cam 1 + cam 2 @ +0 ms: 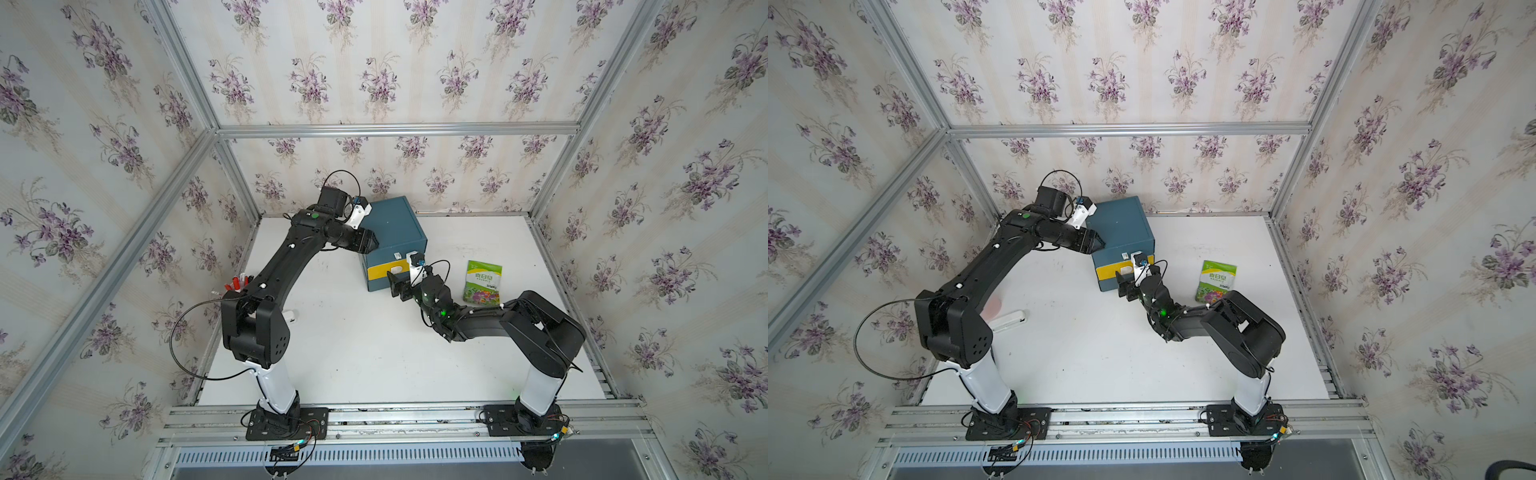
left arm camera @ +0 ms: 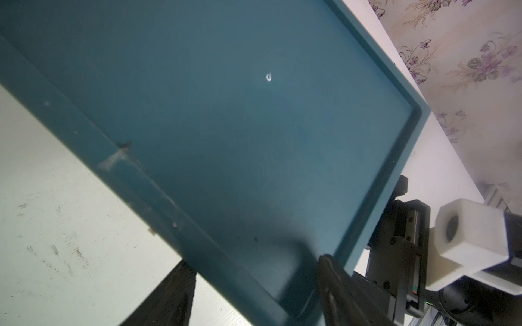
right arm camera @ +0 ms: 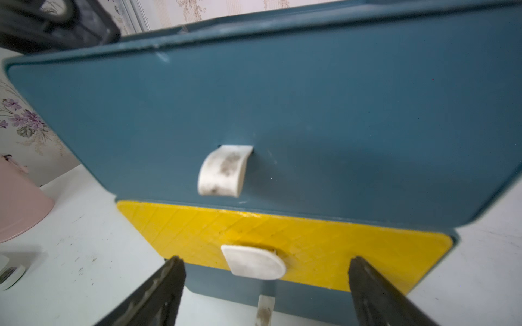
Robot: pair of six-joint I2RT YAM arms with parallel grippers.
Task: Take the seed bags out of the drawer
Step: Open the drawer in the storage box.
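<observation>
A blue drawer cabinet (image 1: 392, 226) (image 1: 1121, 224) stands at the back of the white table. Its yellow drawer (image 1: 384, 271) (image 3: 282, 228) is closed. One green-and-white seed bag (image 1: 483, 281) (image 1: 1217, 281) lies flat on the table to the cabinet's right. My right gripper (image 1: 397, 286) (image 3: 265, 261) is open, one finger on each side of the yellow drawer's white handle (image 3: 252, 262) and just short of it. My left gripper (image 1: 371, 244) (image 2: 254, 262) straddles the cabinet top's front left corner, with its fingers against it.
The blue drawer above the yellow one has a curved white handle (image 3: 223, 169). A third handle (image 3: 265, 309) shows below. A pink cup (image 3: 17, 203) and a small white object (image 1: 1011, 320) sit at the table's left side by the left arm.
</observation>
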